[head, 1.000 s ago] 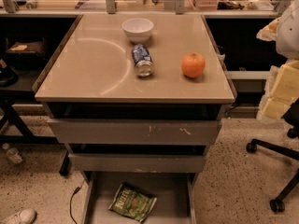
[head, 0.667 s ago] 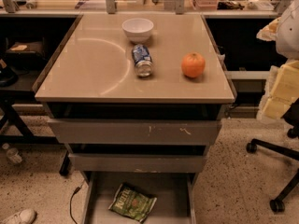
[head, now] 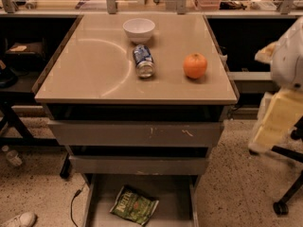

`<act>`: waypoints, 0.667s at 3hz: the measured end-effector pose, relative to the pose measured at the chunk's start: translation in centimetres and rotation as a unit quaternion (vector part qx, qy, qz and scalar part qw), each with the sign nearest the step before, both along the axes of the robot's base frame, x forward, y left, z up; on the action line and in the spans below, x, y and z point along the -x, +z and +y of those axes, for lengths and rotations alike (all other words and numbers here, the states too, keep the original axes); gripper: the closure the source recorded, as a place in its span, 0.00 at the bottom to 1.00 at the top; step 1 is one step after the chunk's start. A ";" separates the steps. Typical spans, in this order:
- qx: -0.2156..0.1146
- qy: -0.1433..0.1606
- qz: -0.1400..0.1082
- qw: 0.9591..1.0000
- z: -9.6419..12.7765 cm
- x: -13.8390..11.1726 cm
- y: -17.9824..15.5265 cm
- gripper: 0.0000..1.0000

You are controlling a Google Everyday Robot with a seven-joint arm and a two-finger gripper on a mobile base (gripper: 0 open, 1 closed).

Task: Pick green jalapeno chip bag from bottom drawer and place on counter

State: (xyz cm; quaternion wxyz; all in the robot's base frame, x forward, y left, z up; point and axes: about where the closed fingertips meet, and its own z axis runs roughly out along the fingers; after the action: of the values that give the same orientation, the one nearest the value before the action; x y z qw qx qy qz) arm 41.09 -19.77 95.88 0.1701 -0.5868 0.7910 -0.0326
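The green jalapeno chip bag lies flat on the grey floor of the open bottom drawer, a little left of its middle. The beige counter is above the two upper drawers, which are closed. My arm shows as white and yellowish parts at the right edge, level with the counter and to its right. My gripper is in view there.
On the counter stand a white bowl, a blue-and-silver can lying on its side, and an orange. A chair base with a wheel is on the floor at the right. A cable and a shoe lie at the left.
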 end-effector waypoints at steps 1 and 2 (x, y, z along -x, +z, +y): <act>-0.015 -0.003 0.038 0.999 2.7 2.3 -6.0 0.00; -0.020 0.000 0.085 0.996 4.9 4.3 -13.3 0.00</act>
State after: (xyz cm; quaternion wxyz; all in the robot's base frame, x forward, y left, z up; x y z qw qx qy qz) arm 36.83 -14.83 82.61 0.1142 -0.5837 0.8032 0.0332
